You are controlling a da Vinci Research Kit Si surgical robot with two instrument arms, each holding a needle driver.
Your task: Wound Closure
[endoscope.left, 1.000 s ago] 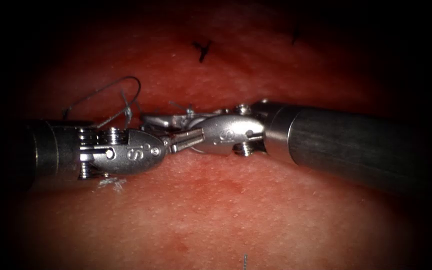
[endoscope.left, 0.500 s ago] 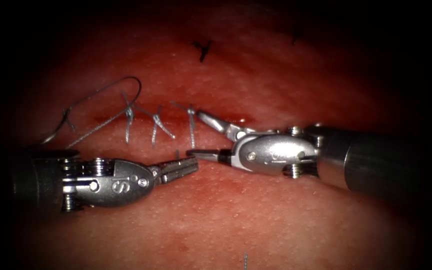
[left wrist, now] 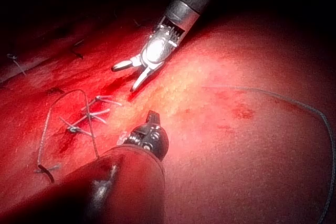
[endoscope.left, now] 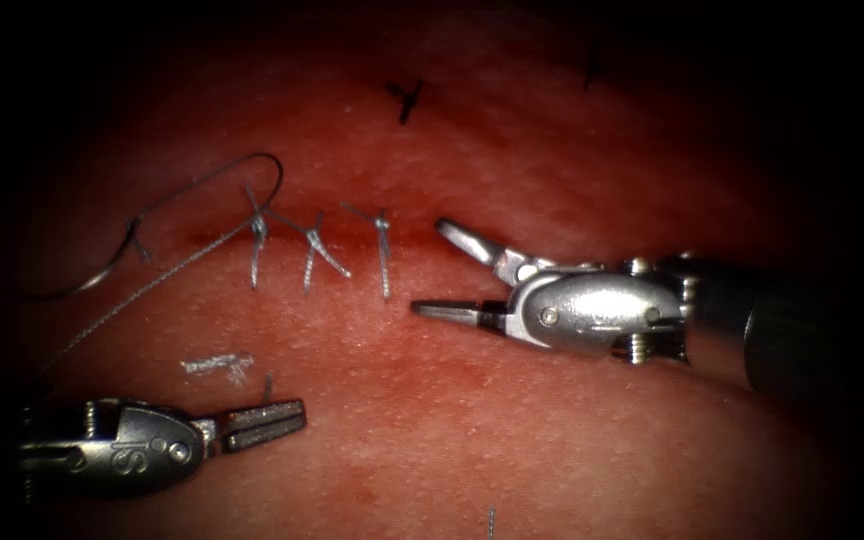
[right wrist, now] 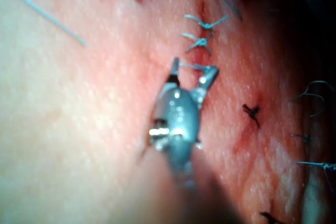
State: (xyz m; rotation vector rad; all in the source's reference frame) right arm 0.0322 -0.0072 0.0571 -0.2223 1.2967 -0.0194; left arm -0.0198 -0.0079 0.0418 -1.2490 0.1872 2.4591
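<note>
The cut (endoscope.left: 352,232) runs across the tissue (endoscope.left: 512,440), closed by four knotted stitches (endoscope.left: 312,250). My left tool (endoscope.left: 264,420) lies low at the left, below the stitches, jaws shut on a short cut end of thread (endoscope.left: 268,386). My right tool (endoscope.left: 430,268) stands just right of the last stitch (endoscope.left: 382,250), jaws wide open and holding nothing. The curved needle (endoscope.left: 102,275) lies on the tissue at the left end of the cut, held by neither tool. Its thread (endoscope.left: 270,175) loops above the stitches. The right wrist view has the open jaws (right wrist: 193,69) beside the stitches (right wrist: 199,43).
A frayed cut scrap of thread (endoscope.left: 217,365) lies above the left tool. Thread (endoscope.left: 122,305) trails down-left from the second stitch. Older dark stitches (endoscope.left: 407,98) sit at the back. A long thread (left wrist: 294,102) lies across the tissue in the left wrist view.
The right tool's jaws opened and it drew back to the right. The left tool moved down and left with the short thread end, uncovering the stitches.
</note>
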